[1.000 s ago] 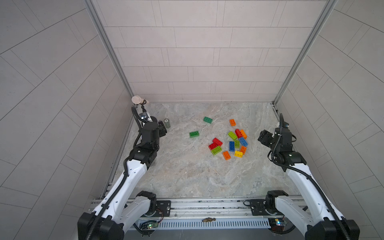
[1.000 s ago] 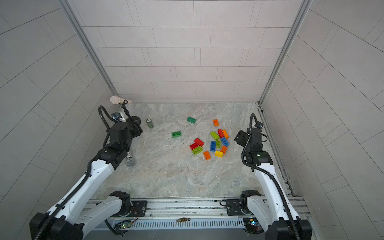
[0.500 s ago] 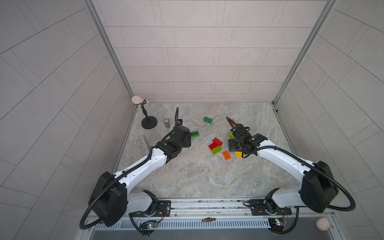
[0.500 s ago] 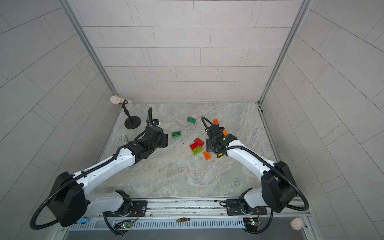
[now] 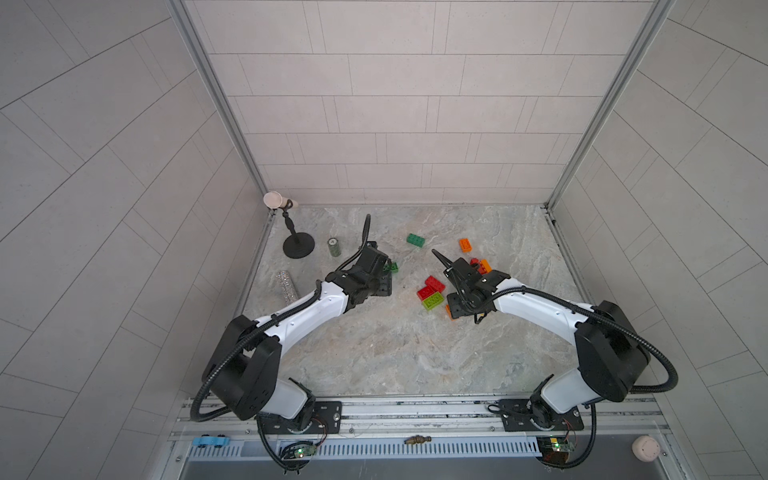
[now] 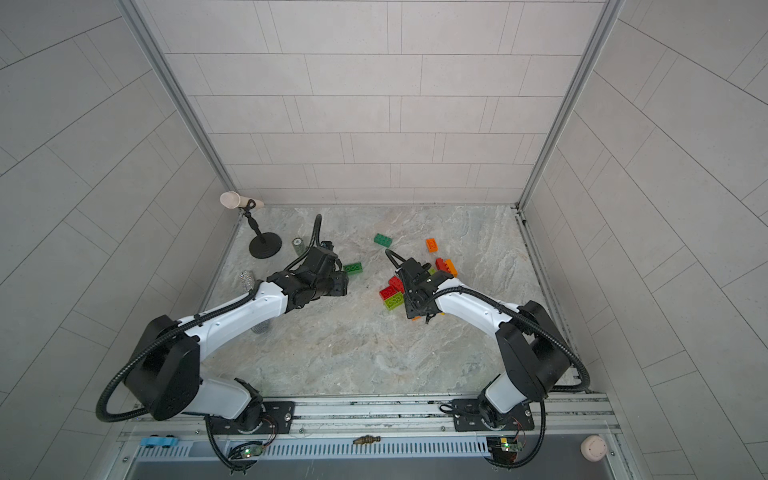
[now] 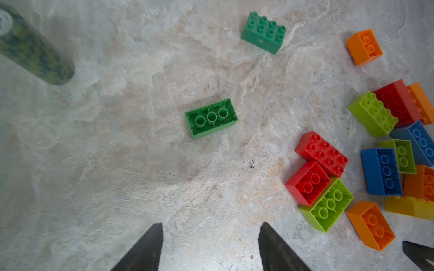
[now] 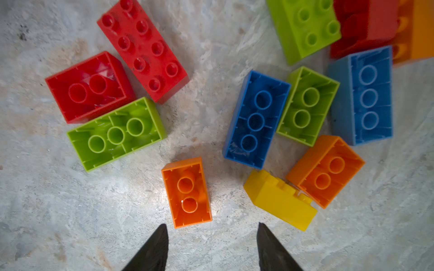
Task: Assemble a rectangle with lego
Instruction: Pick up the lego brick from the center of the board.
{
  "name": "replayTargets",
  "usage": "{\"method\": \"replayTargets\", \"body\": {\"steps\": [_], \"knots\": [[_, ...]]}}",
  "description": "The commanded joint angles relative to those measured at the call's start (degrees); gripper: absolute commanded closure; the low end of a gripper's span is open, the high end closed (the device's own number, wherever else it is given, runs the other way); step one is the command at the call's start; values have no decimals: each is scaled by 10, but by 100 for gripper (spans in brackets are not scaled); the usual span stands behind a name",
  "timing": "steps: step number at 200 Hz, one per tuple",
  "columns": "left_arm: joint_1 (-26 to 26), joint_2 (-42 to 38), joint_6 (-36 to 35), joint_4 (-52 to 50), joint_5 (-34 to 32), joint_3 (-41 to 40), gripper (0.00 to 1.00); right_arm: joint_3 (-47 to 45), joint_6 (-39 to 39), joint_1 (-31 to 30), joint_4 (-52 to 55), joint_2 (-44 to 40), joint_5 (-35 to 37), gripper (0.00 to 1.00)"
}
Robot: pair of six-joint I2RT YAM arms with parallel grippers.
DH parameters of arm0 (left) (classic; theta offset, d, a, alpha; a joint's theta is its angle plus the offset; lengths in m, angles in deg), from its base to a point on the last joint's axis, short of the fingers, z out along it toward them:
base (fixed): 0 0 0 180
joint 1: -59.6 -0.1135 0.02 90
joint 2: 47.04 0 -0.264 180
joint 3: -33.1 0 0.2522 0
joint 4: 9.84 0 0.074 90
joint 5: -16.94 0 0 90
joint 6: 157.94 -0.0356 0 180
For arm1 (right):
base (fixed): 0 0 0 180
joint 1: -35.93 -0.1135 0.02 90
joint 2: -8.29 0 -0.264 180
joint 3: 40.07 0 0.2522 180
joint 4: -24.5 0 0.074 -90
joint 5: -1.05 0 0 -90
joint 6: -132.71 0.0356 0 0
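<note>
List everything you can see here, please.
green bricks: two, dark green, apart from the pile.
red bricks: three, red, pile.
lime bricks: three, lime, pile.
blue bricks: two, blue, pile.
orange bricks: four, orange, three in pile, one behind.
yellow brick: one, yellow, pile.
can: one, green, back left.
tube: one, glittery silver, left edge.
stand: one, black, back-left corner.
left gripper: one, black, open, near a green brick.
right gripper: one, black, open, over pile.

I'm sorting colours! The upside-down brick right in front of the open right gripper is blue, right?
No. The upside-down brick in front of the open right gripper is orange, not blue; the right wrist view shows it.
</note>
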Motion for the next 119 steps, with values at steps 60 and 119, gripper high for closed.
{"method": "replayTargets", "body": {"steps": [60,119], "knots": [[2,-49,16,-10,20,-35,33,69,-33,-12,3,136,16,43],[0,-159,2,135,161,-167,37,46,-32,-9,24,79,-75,65]]}}
